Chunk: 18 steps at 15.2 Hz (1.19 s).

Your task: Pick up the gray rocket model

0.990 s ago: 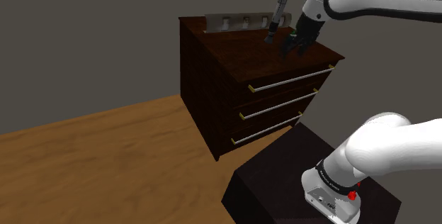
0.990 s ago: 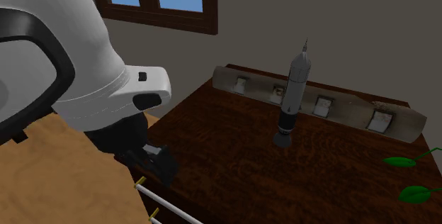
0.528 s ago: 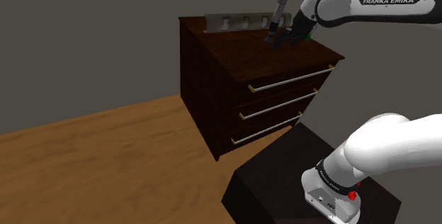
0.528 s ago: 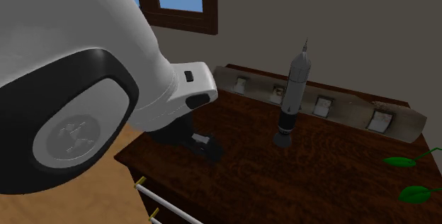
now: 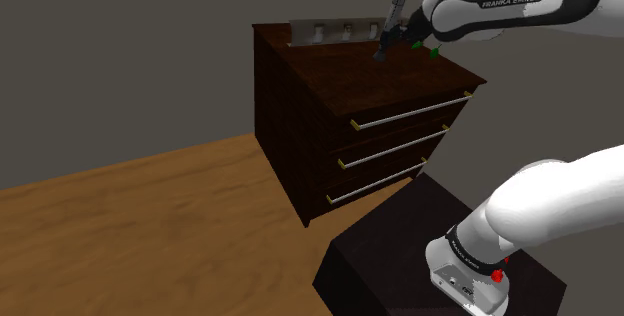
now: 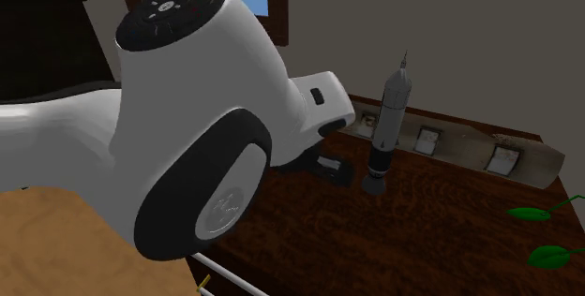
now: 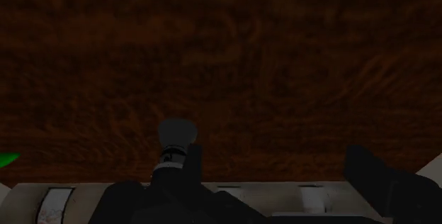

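While one rocket (image 5: 392, 22) stands, three drawers (image 5: 380, 136) sit shut.

White arm (image 5: 560, 194) w/ dark joints (image 5: 572, 2), "FRANKA EMIKA" lettering (image 5: 514, 0), blk end effector (image 7: 275, 153)

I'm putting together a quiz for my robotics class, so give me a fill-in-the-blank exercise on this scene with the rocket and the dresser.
1. The gray rocket model stands ____ on top of the dresser.
2. The dresser's front shows ____ drawers.
3. In the wrist view the gripper is ____, its fingers not clasping the rocket.
4. The leaves by the dresser's edge are ____ in colour.
Missing words: upright; three; open; green.
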Tool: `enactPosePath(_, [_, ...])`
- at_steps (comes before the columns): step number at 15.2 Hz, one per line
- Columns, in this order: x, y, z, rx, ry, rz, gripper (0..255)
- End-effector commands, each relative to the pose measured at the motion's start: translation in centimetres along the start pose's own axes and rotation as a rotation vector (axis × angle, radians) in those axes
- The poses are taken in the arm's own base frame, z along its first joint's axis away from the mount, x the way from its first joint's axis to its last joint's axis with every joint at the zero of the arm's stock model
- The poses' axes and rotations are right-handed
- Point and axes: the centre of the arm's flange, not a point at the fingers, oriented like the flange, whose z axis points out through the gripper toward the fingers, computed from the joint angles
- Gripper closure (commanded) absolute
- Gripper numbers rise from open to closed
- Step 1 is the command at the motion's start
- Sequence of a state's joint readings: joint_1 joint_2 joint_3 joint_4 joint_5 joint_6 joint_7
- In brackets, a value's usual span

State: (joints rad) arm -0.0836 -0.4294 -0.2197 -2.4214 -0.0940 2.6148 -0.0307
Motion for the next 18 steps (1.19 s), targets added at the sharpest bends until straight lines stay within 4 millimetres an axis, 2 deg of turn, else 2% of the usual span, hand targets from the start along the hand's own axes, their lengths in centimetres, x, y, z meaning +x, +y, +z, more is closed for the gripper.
enactPosePath(1, [1.3, 1.3, 0.6, -0.001, 0.067, 0.01, 0])
enactPosePath(12, [8.6, 8.3, 3.2, 0.007, 0.403, 0.067, 0])
enactPosePath(18, [6.8, 8.3, 5.7, 0.007, 0.403, 0.067, 0])
